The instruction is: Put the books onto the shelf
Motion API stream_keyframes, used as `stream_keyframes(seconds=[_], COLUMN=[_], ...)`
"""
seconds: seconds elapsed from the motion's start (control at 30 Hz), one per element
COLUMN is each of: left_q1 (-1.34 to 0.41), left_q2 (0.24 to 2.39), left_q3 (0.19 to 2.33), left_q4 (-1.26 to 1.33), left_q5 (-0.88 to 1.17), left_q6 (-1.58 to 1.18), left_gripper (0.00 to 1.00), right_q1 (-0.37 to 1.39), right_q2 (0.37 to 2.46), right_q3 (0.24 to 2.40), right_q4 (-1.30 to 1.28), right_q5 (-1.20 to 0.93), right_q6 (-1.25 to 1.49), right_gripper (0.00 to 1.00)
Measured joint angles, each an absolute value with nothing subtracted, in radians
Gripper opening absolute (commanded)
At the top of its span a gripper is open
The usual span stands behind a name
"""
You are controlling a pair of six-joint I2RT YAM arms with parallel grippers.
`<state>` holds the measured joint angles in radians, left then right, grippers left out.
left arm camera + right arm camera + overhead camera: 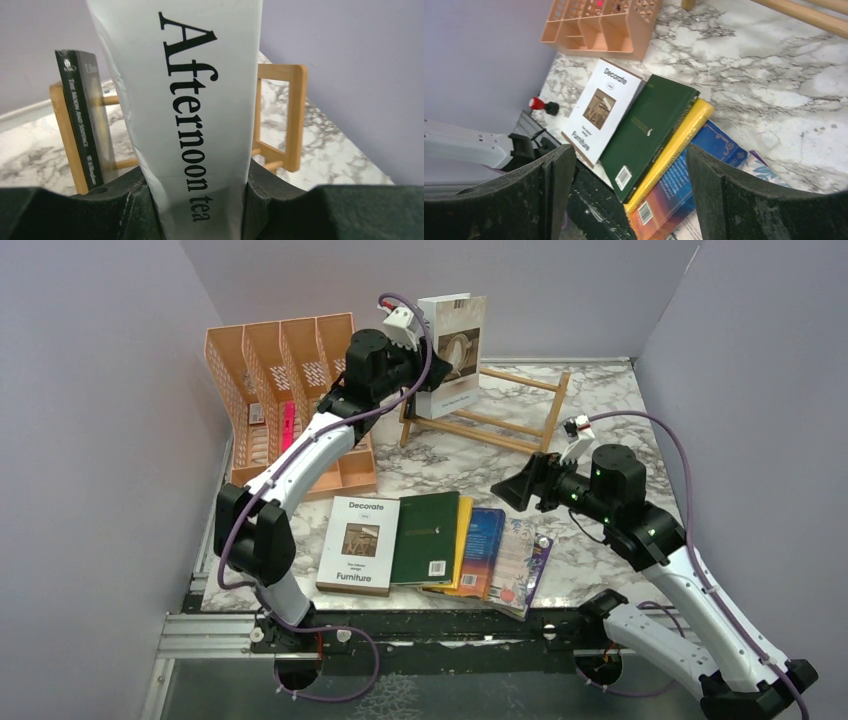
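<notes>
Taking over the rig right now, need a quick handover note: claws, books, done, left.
Left claw shut on the white "Afternoon tea" book, upright at the shelf's left end; seated or not, unclear.
Right claw open, empty, over the table.
Done: black book stands in the shelf.
Left: release this one; shelve Decorate, green, yellow, blue-orange and floral books fanned at the near edge.

Light is bright, even and diffuse from above in all 3 views. Shadows on the marble table (pixel 440 465) are soft and short. The white book (pixel 190 115) is evenly lit, its lettering crisp; the fingers (pixel 744 200) of the right gripper (pixel 626 160), close to the lens, look dark and slightly soft.
</notes>
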<state>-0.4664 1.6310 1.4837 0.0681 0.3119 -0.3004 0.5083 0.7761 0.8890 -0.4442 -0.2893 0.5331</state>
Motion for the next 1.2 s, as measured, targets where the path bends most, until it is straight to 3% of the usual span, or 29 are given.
stream_keyframes(seconds=[0.4,1.0,1.2], left_q1=[-0.488,-0.505,-0.506], left_q2=[1.942,2.097,2.130], left_q3=[1.800,1.930,1.986], left_q4=[-0.073,-0.281,-0.330], left_q5=[0.160,0.039,0.005], left_q6=[-0.116,0.000,0.007], left_gripper=[0.25,0.24,0.28], right_q1=[0.508,0.508,0.508], right_q2=[0.781,0.835,0.839], right_q3=[0.876,0.817,0.811], right_q4=[-0.466,-0.465,-0.465], right_q5=[-0.199,-0.211,-0.215], right_q6=[0.503,0.534,0.541], right_gripper=[0.85,0.85,0.85])
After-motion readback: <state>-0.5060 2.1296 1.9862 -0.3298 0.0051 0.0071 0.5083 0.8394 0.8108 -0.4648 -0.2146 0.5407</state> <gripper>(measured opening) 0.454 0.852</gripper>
